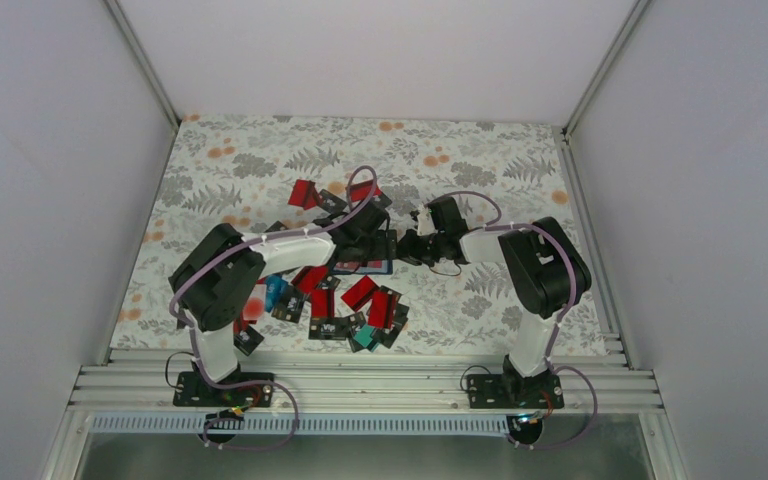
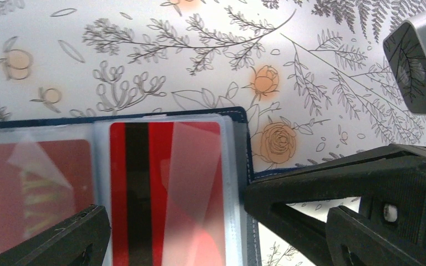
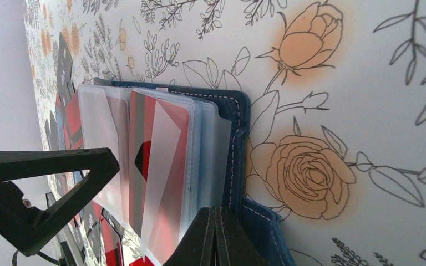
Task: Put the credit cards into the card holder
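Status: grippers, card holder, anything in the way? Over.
Left gripper open over card holder. Right gripper shut at its edge. Red card in sleeve. Loose cards nearby, none blocking.

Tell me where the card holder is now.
Top view: the card holder lies open mid-table under the left gripper, just beyond the loose credit cards.

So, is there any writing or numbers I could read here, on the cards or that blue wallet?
No text here can be read.
Loose credit cards: small white marks on the black ends, too small to read.
Red card at the left inside the card holder: faint yellow marks, blurred.
The card holder itself: no lettering shows.
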